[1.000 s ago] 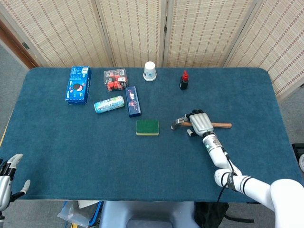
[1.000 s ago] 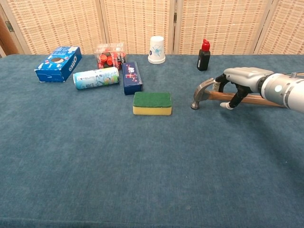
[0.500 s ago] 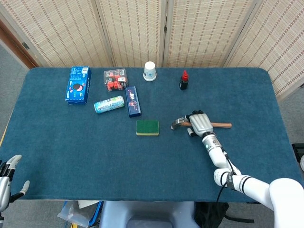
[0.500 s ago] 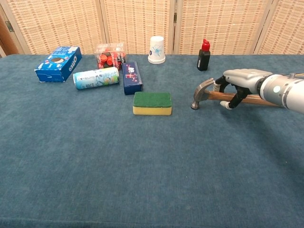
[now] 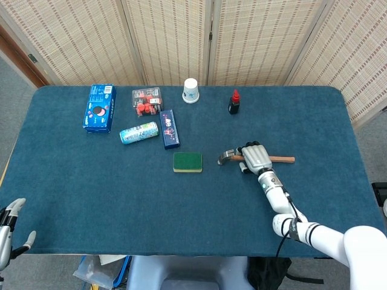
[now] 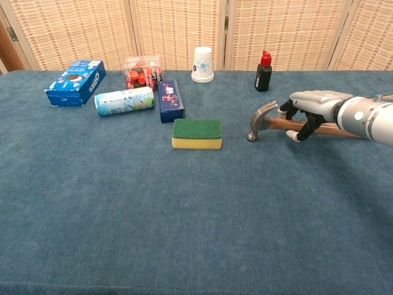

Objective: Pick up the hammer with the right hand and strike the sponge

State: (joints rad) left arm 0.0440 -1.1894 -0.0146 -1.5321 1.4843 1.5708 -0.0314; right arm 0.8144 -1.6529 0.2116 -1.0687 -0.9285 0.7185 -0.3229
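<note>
Fingers [image 6: 302,128] of the right hand [image 5: 256,156] curl over the wooden handle of the hammer [image 6: 264,118], which lies on the blue table [image 5: 121,193] just right of the green-and-yellow sponge [image 6: 197,133]. The left hand [image 5: 7,232] hangs off the table's near left edge, fingers spread, holding nothing.

"OREO" reads on the blue box [image 6: 75,82] near the table's far left corner; other labels are illegible.
</note>
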